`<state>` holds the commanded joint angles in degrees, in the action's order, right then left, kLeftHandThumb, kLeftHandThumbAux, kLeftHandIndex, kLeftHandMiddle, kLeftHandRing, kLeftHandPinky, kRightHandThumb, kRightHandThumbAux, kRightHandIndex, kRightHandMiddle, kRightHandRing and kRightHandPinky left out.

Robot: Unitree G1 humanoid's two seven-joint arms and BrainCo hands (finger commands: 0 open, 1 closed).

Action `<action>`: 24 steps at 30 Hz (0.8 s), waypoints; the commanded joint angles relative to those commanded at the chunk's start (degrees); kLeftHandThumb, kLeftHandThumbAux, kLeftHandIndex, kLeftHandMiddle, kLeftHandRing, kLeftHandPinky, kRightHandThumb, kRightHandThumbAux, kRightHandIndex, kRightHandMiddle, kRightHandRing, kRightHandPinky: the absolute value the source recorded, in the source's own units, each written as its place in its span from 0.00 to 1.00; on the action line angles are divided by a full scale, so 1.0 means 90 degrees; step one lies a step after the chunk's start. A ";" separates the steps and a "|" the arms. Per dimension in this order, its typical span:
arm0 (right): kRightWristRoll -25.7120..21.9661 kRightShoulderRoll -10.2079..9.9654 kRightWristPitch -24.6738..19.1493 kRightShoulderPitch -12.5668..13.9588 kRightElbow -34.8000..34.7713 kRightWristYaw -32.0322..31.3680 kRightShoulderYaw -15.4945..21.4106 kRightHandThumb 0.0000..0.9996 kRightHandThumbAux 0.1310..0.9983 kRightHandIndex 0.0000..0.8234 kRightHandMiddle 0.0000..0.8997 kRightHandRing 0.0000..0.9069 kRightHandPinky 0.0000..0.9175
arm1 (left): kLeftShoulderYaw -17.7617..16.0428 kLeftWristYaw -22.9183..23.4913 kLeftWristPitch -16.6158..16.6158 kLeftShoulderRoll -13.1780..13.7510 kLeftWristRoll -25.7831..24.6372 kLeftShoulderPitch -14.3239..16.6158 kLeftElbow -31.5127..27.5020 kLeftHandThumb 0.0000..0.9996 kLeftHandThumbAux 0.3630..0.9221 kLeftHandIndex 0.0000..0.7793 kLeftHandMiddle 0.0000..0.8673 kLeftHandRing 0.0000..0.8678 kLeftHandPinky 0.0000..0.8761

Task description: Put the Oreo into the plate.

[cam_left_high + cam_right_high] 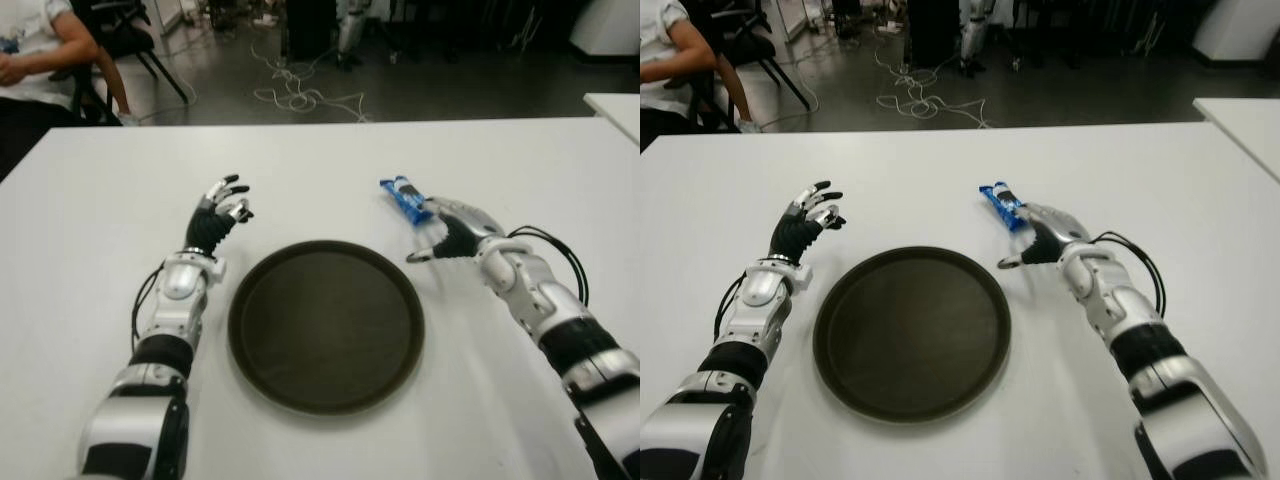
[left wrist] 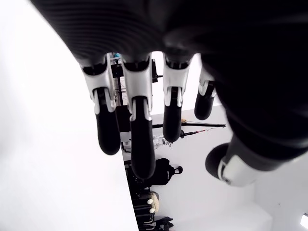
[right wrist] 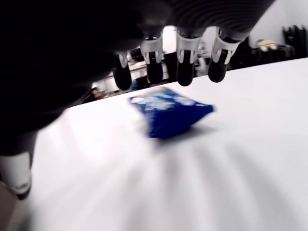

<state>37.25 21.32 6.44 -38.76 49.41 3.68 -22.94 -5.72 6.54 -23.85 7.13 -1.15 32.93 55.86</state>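
The Oreo (image 1: pixel 405 198) is a blue packet lying on the white table (image 1: pixel 300 160), just past the plate's far right side. The plate (image 1: pixel 325 325) is a dark round tray in front of me with nothing on it. My right hand (image 1: pixel 430 235) is open at the packet's near right side, its fingertips (image 3: pixel 185 72) hovering above the packet (image 3: pixel 168 113) and the thumb (image 1: pixel 415 257) spread toward the plate; nothing is grasped. My left hand (image 1: pixel 222 208) stands left of the plate's far rim, its fingers (image 2: pixel 139 139) spread and holding nothing.
A person (image 1: pixel 35 50) sits on a chair beyond the table's far left corner. Cables (image 1: pixel 300 98) lie on the floor behind the table. Another white table's corner (image 1: pixel 615 105) shows at the far right.
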 joint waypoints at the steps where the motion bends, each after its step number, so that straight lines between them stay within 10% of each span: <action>1: 0.0005 -0.0044 0.0024 -0.0101 0.0166 0.0068 -0.0013 0.00 0.48 0.11 0.11 0.10 0.06 | 0.0001 0.0006 -0.0008 0.0000 -0.0001 -0.0005 -0.0005 1.00 0.50 0.20 0.27 0.52 0.42; 6: 0.0033 -0.0305 0.0174 -0.0704 0.1204 0.0335 -0.0101 0.00 0.49 0.12 0.13 0.11 0.07 | 0.0003 -0.0017 -0.0019 0.0003 0.0016 0.0001 0.0000 1.00 0.50 0.21 0.27 0.52 0.41; 24: 0.0152 -0.0717 0.0237 -0.1202 0.2323 0.0919 -0.0418 0.00 0.49 0.12 0.14 0.15 0.14 | -0.0013 -0.0016 -0.0046 -0.0005 0.0001 0.0038 0.0044 1.00 0.50 0.20 0.26 0.52 0.38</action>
<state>38.62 14.87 8.57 -49.57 70.32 11.95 -26.70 -5.84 6.40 -24.26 7.08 -1.14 33.27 56.26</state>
